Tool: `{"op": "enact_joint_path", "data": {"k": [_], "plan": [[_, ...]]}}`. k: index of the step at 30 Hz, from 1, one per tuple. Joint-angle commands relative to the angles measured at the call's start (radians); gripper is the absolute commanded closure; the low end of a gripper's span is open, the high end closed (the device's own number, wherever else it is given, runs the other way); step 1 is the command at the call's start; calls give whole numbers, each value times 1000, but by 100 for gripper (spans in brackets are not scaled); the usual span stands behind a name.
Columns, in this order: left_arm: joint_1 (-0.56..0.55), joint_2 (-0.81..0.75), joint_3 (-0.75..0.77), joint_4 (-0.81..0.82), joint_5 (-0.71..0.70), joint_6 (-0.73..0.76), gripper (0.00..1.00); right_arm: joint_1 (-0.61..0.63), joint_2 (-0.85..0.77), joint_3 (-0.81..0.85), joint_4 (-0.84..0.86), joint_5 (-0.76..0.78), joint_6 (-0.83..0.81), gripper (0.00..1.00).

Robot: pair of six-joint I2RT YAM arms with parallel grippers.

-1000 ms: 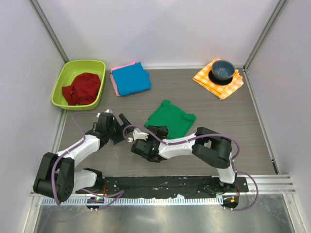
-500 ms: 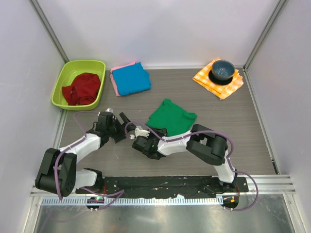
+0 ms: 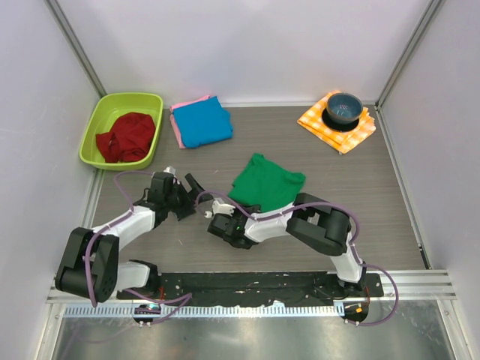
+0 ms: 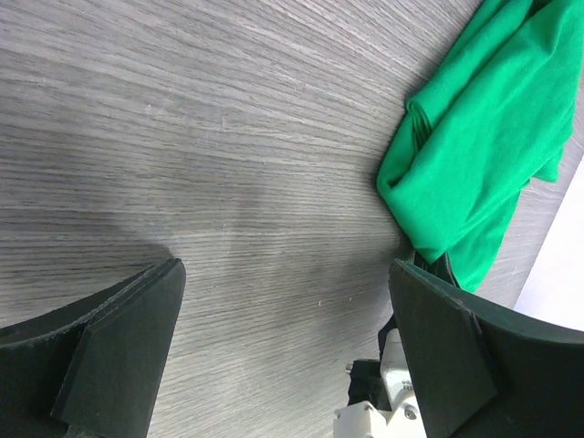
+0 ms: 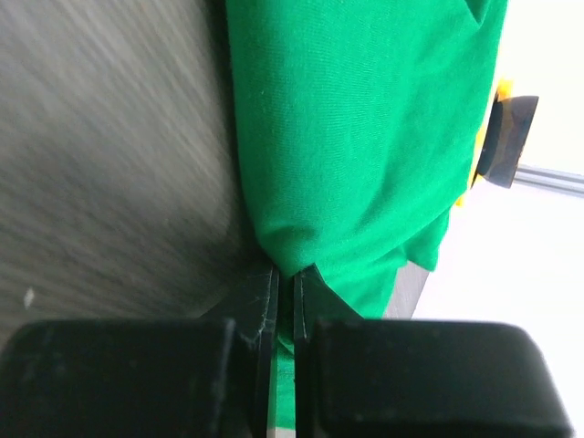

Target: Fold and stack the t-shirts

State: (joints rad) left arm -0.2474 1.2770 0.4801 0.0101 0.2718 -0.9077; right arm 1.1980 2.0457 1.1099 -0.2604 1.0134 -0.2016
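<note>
The folded green t-shirt point(image 3: 266, 182) lies mid-table; its near-left corner is pinched in my right gripper point(image 3: 238, 204), which is shut on the cloth point(image 5: 347, 146) with the jaws nearly together point(image 5: 286, 278). In the left wrist view the green t-shirt point(image 4: 484, 137) shows at the upper right. My left gripper point(image 3: 189, 193) stands open just left of that corner, over bare tabletop, its fingers point(image 4: 109, 338) wide apart and holding nothing. A folded blue t-shirt point(image 3: 202, 122) rests on a pink one point(image 3: 178, 127) at the back left.
A lime-green bin point(image 3: 120, 129) with a crumpled red cloth point(image 3: 126, 136) stands at the back left corner. A dark bowl point(image 3: 343, 107) sits on an orange-and-white checked cloth point(image 3: 337, 124) at the back right. Walls close in on both sides.
My right gripper has closed on the near-left corner of the green t-shirt, and the shirt has shifted slightly. The left gripper stayed open and nudged a little toward the shirt.
</note>
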Motion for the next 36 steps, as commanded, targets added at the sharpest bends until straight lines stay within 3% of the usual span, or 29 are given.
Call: {"op": "enact_joint_path", "data": {"k": [1, 7, 13, 25, 29, 36], "plan": [[7, 22, -9, 19, 29, 33, 0, 50, -80, -91, -141, -133, 142, 99], [-4, 100, -5, 92, 145, 24, 0, 192, -208, -124, -307, -114, 263, 99], [-61, 176, -27, 273, 332, -36, 0, 287, -332, -102, -456, -110, 350, 99], [-167, 303, -98, 550, 529, -172, 0, 310, -426, -64, -582, -72, 392, 99], [-176, 435, -129, 849, 619, -305, 0, 311, -429, -65, -593, -72, 401, 99], [-187, 660, -114, 1166, 670, -468, 0, 321, -424, -59, -596, -68, 404, 99]]}}
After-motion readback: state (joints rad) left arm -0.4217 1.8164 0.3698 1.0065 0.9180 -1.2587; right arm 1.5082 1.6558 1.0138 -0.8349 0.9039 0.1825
